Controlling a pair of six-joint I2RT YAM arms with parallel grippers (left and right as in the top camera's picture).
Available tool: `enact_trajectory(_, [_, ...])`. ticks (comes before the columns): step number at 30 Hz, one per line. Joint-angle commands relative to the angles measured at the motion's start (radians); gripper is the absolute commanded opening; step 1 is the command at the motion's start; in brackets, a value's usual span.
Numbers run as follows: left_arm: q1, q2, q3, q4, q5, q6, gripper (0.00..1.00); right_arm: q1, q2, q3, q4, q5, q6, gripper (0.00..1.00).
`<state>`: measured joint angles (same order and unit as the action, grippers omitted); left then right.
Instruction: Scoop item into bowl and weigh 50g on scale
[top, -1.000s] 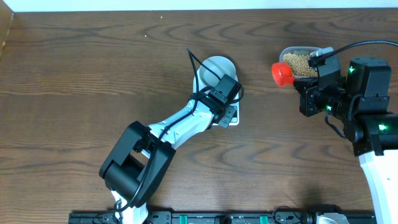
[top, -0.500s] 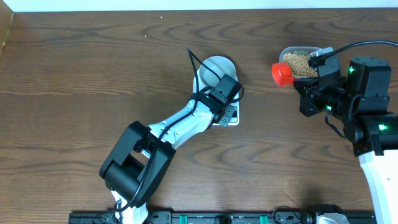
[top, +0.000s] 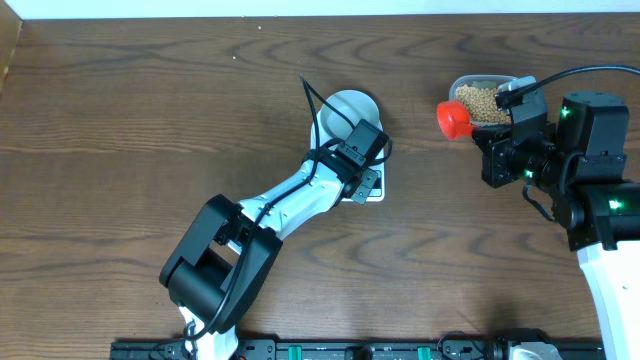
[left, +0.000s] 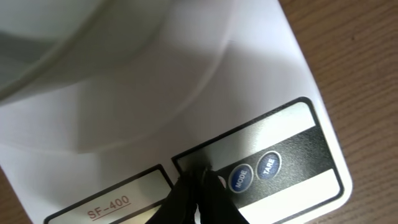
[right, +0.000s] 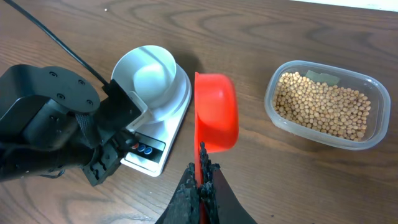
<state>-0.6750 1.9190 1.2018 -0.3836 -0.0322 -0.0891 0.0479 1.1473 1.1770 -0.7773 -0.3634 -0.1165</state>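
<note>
Although a full second separates the overhead views, nothing has shifted: both arms, the bowl (top: 348, 108) and the scale (top: 376, 192) sit exactly where they were. At the middle of the wooden surface (top: 150, 120), the pale bowl rests on the far part of the white scale, and the right wrist view shows no beans inside it. The left claw (left: 199, 184) is closed, its dark tips pressed together with nothing between them. The tips touch the scale's silver control strip just left of the blue MODE button (left: 240, 178), with the TARE button (left: 268, 165) further right. The right claw (right: 202, 177) is clamped on the handle of a red scoop (right: 216, 121). The scoop's cup looks empty and is held above the surface between the scale and the clear tub (right: 373, 134), close to the tub's left end. All the tan-yellow beans (right: 323, 106) lie in that tub at the far right, well apart from the bowl. Whether the scale's display reads anything cannot be told, since the left arm covers it.
</note>
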Motion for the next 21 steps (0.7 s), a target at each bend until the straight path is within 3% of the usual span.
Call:
enact_trajectory(1, [0.006,0.023,-0.023,-0.006,0.032,0.002,0.07,-0.007,-0.003,0.021,0.000,-0.009,0.006,0.01])
enact_trajectory(21, [0.006,0.023,-0.087,0.053,-0.014,0.002,0.07,-0.007,-0.003,0.021,0.000,-0.009,0.006,0.01])
